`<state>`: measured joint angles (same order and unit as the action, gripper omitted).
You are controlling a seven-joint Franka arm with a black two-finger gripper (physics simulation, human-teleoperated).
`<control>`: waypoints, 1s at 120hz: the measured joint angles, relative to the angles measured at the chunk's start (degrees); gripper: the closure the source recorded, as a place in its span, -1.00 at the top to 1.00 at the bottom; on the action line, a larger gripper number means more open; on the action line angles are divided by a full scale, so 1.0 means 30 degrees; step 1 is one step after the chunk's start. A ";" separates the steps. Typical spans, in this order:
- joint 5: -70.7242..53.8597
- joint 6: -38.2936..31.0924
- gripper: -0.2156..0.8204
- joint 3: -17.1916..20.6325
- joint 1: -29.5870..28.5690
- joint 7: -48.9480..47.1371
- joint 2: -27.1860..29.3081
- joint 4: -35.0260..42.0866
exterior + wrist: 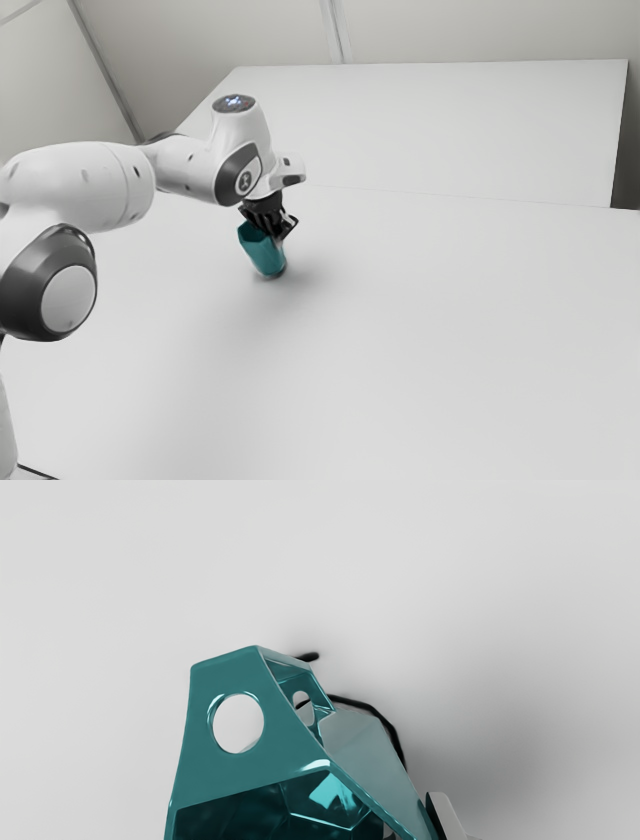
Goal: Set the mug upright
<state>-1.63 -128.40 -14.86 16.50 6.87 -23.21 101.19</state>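
In the exterior view my gripper is at the rim of the teal mug. The mug is tilted, its mouth up toward the exterior view's left and its base low, close to the tabletop; whether the base touches is unclear. In the wrist view the faceted mug shows its dark inside and a flat part with a round hole. One of my fingers lies against the outside of its wall, and a sliver of the other appears inside the mouth, so my gripper is shut on the wall.
A white tabletop surrounds the mug, with a soft shadow beneath it. Behind stands another white surface, and pale walls rise beyond. The arm reaches in from the exterior view's left.
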 joint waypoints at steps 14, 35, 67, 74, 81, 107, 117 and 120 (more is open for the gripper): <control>0.0025 -0.0145 -0.93 0.0000 -0.0030 -0.0343 -0.0036 -0.0020; 0.0208 -0.0136 -0.22 0.0003 -0.0047 -0.0421 0.0010 -0.0031; -0.0080 0.0327 0.35 -0.0047 -0.0041 -0.0254 0.0831 -0.0117; -0.0206 0.0700 0.41 -0.0215 0.0003 -0.0191 0.1372 -0.0100; -0.0419 0.1260 0.45 -0.0301 0.0104 -0.0129 0.2389 -0.0106; -0.1321 0.4943 0.54 -0.0533 -0.0011 0.0389 0.4703 -0.2524; -0.1444 0.6406 0.55 0.0620 -0.1437 0.0672 0.5623 -0.3112; -0.1458 0.6844 0.55 0.0961 -0.1909 0.0766 0.5904 -0.3182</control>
<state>-6.01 -107.87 -11.98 10.77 9.17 -5.49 91.65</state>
